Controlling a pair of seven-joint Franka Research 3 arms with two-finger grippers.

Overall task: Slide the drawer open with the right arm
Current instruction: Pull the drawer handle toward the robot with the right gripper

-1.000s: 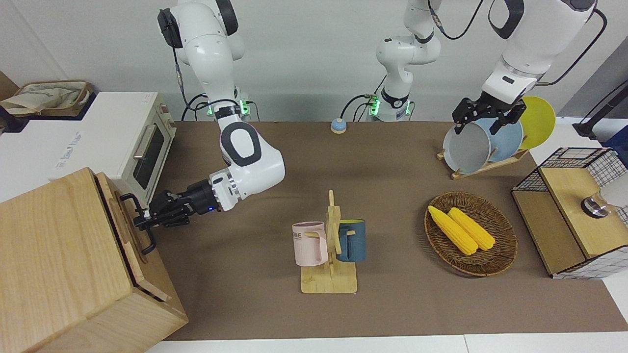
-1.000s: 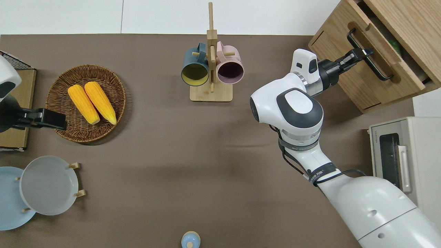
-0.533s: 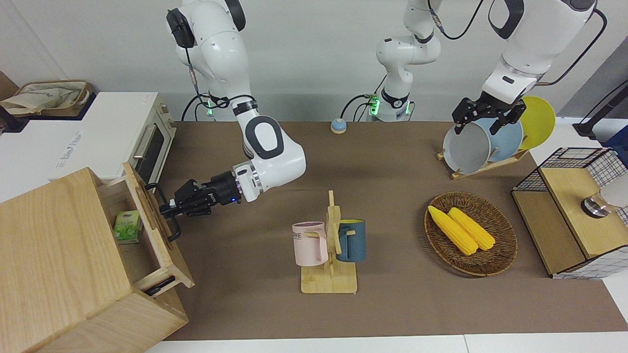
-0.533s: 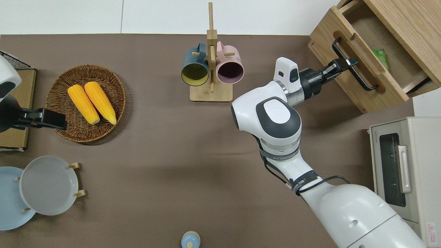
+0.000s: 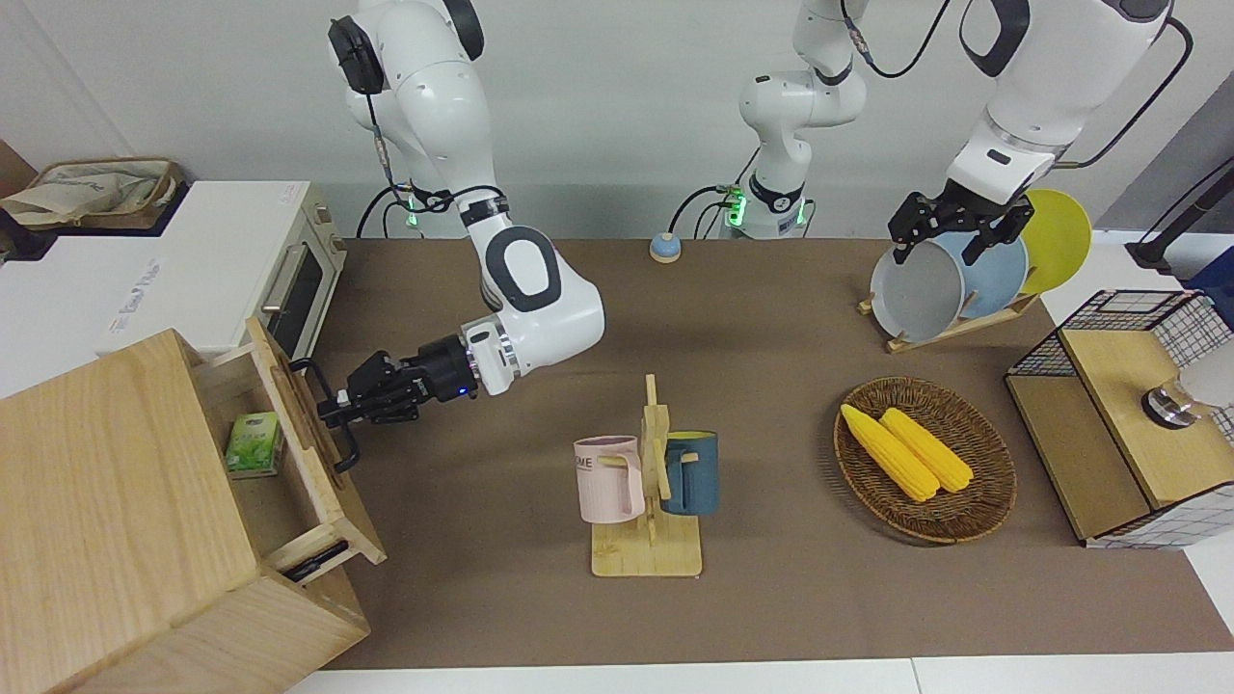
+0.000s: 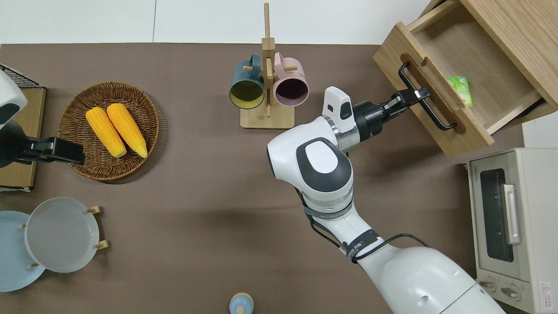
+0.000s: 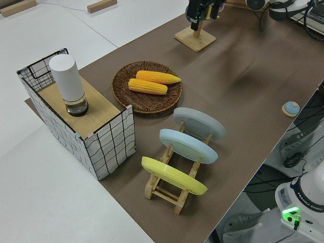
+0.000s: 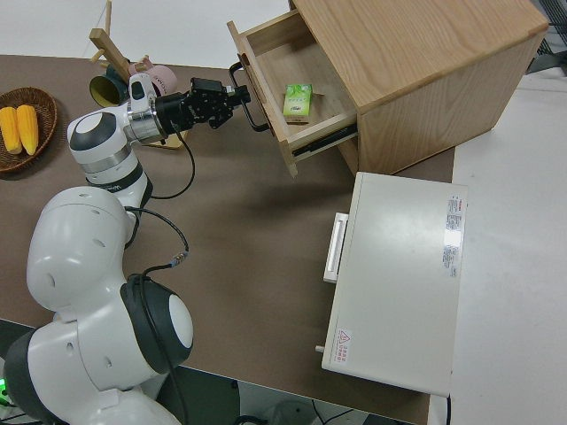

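Right tool [image 6: 412, 94] clamped on black loop handle [image 6: 426, 101] of drawer [image 6: 440, 83]. Drawer pulled well out of pale-wood cabinet [image 5: 106, 511] at right arm's end of worktop [image 6: 196, 183]; 1 green packet [image 6: 460, 84] inside. Left arm parked; its tool's state: open.

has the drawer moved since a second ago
Yes. The drawer has slid farther out of the cabinet toward the mug rack, pulled by the right hand on its handle.
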